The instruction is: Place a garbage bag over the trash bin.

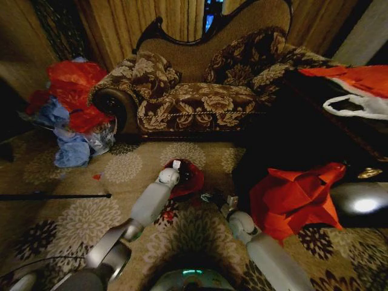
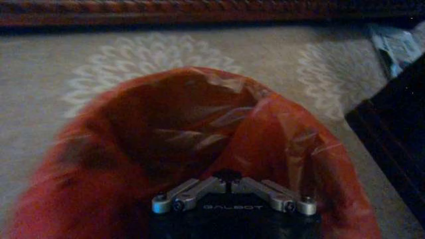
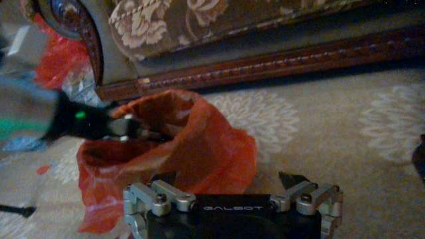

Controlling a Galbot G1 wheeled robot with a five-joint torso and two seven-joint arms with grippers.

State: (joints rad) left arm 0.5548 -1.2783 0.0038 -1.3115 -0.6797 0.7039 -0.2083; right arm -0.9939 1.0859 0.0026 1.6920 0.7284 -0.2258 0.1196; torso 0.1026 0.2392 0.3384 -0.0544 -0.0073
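Currently, landmark: sofa [image 1: 200, 85], floral upholstery, dark carved wood base, standing at the far side of the patterned carpet [image 1: 73, 218].
Garbage bag: the garbage bag [image 1: 189, 179] sits on the carpet in front of the sofa, near the middle of its front rail. Red-orange, thin and crinkled, its mouth gapes upward, as the left wrist view [image 2: 199, 144] and the right wrist view [image 3: 192, 144] both show.
Trash bin: the trash bin itself cannot be made out; the bag hides whatever stands inside it.
Left gripper: the left gripper [image 1: 176, 170] is over the bag's open mouth, its fingers inside the rim. In the right wrist view [image 3: 129, 129] it touches the rim. Its fingers meet at a closed point in the left wrist view [image 2: 229, 181], with the bag film bunched right at them.
Right gripper: the right gripper [image 1: 219, 199] hovers over the carpet just beside the bag, farther from the sofa than the left one. Its fingers stand apart [image 3: 232, 181], holding nothing.
Other bags: a pile of red and pale blue bags [image 1: 70, 115] lies beside the sofa's rolled arm. A loose red sheet [image 1: 297, 200] lies on the right, well apart from the sofa front.
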